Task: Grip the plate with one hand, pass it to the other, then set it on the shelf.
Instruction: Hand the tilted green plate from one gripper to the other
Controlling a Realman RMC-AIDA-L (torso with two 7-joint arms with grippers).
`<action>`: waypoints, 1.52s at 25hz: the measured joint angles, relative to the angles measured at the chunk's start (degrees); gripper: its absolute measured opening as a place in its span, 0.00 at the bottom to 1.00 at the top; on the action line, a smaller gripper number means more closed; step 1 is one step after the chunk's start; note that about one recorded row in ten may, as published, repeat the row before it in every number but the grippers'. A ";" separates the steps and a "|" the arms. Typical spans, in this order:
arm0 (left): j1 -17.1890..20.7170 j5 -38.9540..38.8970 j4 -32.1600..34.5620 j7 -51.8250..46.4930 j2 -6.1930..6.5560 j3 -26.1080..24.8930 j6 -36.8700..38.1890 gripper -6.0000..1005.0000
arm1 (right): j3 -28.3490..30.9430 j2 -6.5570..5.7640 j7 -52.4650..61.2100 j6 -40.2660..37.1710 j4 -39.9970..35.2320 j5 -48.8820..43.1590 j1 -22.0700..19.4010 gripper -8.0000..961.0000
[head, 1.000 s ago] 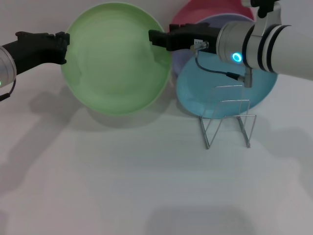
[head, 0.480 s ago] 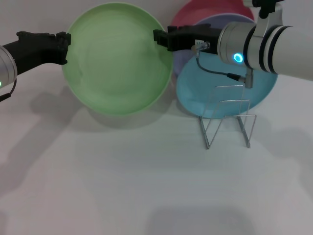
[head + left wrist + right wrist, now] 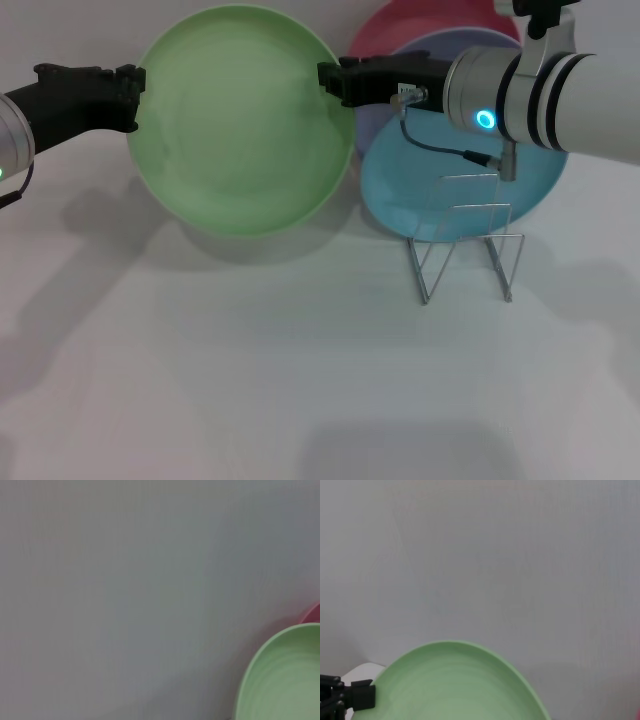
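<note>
The round, light green, matte plastic plate (image 3: pixel 243 120) hangs tilted in the upper left of the head view, above the white table (image 3: pixel 250 380). The slim all-black left gripper (image 3: pixel 128 95) is clenched on its left rim. The right gripper (image 3: pixel 335 82), on the thick white arm with the blue ring light, meets the plate's right edge; whether its jaws grip it yet I cannot tell. Over the last second it has stayed in place at the rim while its jaws drew together, so the handover looks imminent. The silver wire dish rack (image 3: pixel 465 245) waits at lower right, before a teal plate (image 3: pixel 400 190)
</note>
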 joint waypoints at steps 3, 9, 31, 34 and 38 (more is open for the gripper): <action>0.03 0.00 0.00 0.00 0.00 0.01 0.00 0.18 | 0.00 -0.02 0.01 0.08 -0.09 0.00 0.05 0.25; -0.03 -0.01 -0.03 0.00 0.00 0.02 0.00 0.18 | 0.00 -0.08 -0.39 1.22 -0.12 -0.02 0.16 0.25; 3.34 -3.79 -4.69 2.19 0.06 1.88 0.81 0.38 | -4.67 0.17 -4.11 0.35 8.30 -1.54 -3.62 0.08; 3.90 -3.79 -5.68 2.20 0.07 2.05 0.71 0.52 | -4.77 0.14 -3.91 0.30 9.05 -2.05 -4.15 0.08; 4.77 -3.80 -7.17 2.20 0.09 2.44 0.67 0.71 | -4.80 0.08 -3.62 0.29 9.75 -2.77 -4.84 0.08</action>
